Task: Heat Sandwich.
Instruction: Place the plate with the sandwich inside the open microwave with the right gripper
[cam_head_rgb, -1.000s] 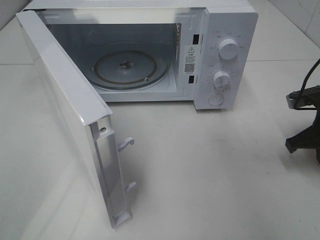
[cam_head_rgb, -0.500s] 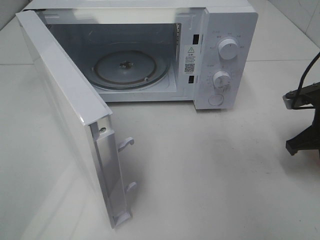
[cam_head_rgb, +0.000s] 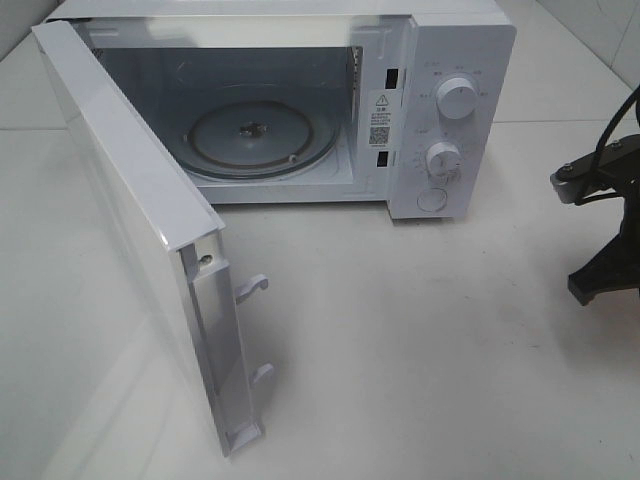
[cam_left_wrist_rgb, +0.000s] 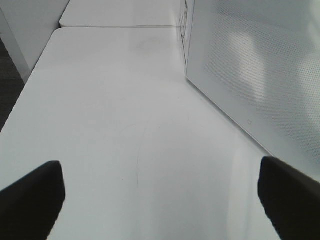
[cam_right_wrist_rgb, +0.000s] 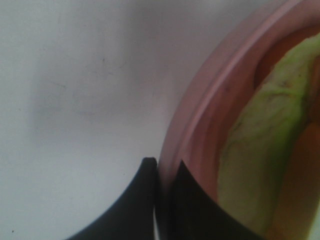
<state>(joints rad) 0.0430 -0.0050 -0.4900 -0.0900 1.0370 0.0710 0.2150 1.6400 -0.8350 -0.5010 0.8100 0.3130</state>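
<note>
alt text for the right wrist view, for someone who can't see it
Close-up of the right gripper shut on the rim of a pink plate. The plate holds the sandwich, of which only blurred green and orange filling shows. White table fills the rest.

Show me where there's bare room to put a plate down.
The widest bare patch is the table in front of the microwave, between its open door and the right arm. The glass turntable inside is bare too. Tightest is beside the door's latch hooks.
</note>
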